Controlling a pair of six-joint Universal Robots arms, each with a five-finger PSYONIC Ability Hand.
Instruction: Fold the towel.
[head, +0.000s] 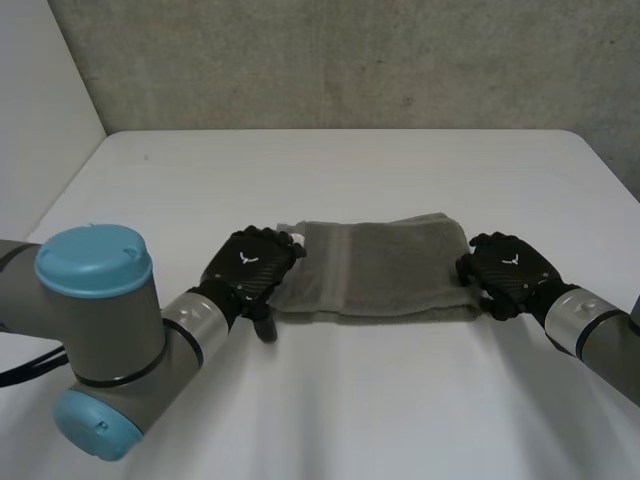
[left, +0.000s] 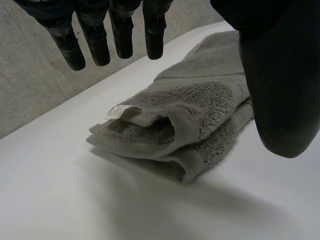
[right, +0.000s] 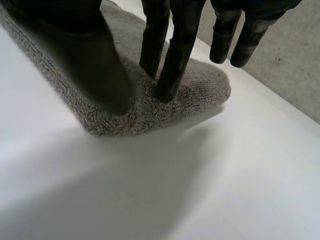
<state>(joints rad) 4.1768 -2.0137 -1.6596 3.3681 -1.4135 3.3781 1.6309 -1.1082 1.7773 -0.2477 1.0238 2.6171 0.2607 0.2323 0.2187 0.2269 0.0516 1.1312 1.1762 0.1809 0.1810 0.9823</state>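
Folded towel (head: 385, 268), long axis left to right

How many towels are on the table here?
1. One folded grey towel lies on the white table between the hands. Its label end is by the left robot hand, and its other end is pressed by the right robot hand.

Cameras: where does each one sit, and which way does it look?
Head view: behind and between the arms, looking down at the table; towel, left hand, right hand.
Left wrist view: on the left wrist, looking past straight fingers at the towel's end.
Right wrist view: on the right wrist; fingers touch the towel's other end.
All share the towel.
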